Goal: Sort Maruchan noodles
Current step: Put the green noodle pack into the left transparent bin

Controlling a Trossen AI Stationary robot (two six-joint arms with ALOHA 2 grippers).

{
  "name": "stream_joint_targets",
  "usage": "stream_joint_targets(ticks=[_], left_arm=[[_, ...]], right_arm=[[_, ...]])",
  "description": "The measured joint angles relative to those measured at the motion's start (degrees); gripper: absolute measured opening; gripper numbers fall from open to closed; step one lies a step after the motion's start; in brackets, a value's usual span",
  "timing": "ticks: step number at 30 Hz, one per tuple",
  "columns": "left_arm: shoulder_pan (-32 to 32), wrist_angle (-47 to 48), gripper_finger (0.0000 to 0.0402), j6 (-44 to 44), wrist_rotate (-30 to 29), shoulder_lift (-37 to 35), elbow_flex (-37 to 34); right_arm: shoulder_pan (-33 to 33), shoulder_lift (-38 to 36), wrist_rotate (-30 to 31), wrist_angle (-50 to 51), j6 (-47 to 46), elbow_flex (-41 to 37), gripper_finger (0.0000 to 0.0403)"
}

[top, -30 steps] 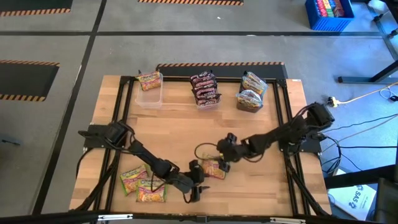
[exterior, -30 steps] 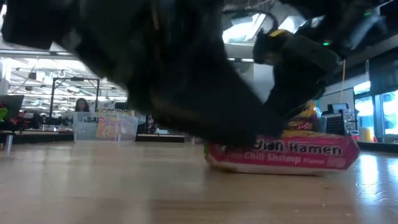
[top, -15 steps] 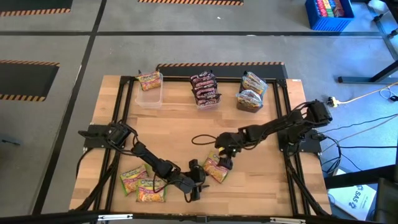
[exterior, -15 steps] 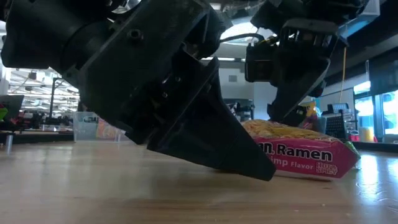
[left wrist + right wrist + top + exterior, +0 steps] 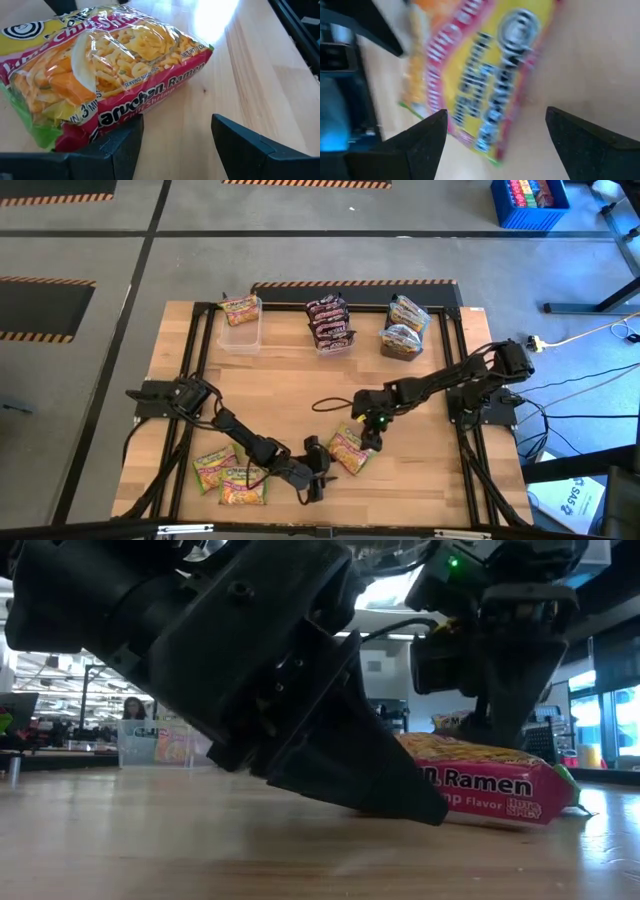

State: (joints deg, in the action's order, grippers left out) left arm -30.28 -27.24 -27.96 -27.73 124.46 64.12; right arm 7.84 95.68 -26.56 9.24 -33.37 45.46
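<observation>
1. In the high view a yellow-green ramen packet (image 5: pixel 347 450) lies flat on the wooden table (image 5: pixel 290 380), toward 6 o'clock of its centre, between the two grippers.
2. The left gripper (image 5: pixel 318 476) sits just at the packet's 8 o'clock; its wrist view shows the fingers (image 5: pixel 117 145) spread apart with bare wood between them, the packet (image 5: pixel 107 65) close ahead and ungripped.
3. The right gripper (image 5: pixel 373 432) hovers at the packet's 1 o'clock; its wrist view shows wide-apart fingers (image 5: pixel 422 137) above the packet (image 5: pixel 485 75), holding nothing.
4. The low view and the left wrist view read "Ramen" on the packet's pink edge (image 5: pixel 490 790) resting on the wood.
5. Only the high view shows two more packets (image 5: pixel 230 477) near 8 o'clock, and three tubs (image 5: pixel 330 325) holding packets along the 12 o'clock edge.
</observation>
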Motion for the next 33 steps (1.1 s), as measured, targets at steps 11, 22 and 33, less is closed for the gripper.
stream_joint_targets(ticks=[11, 22, 33], left_arm=[[0.1, -1.4, 0.0231, -0.4, -1.4, 0.1, 0.0], [2.5, -0.8, 0.0231, -0.1, -0.4, 0.1, 0.0], [2.7, -0.4, 0.0231, 0.2, -1.3, 0.1, 0.0]], right_arm=[[0.1, 0.0, -0.2, -29.1, -10.8, -13.2, 0.0319], [4.8, 0.1, 8.1, -35.8, -12.5, -14.2, 0.0319], [8.2, 0.2, 11.2, -38.4, -7.9, -9.7, 0.0318]])
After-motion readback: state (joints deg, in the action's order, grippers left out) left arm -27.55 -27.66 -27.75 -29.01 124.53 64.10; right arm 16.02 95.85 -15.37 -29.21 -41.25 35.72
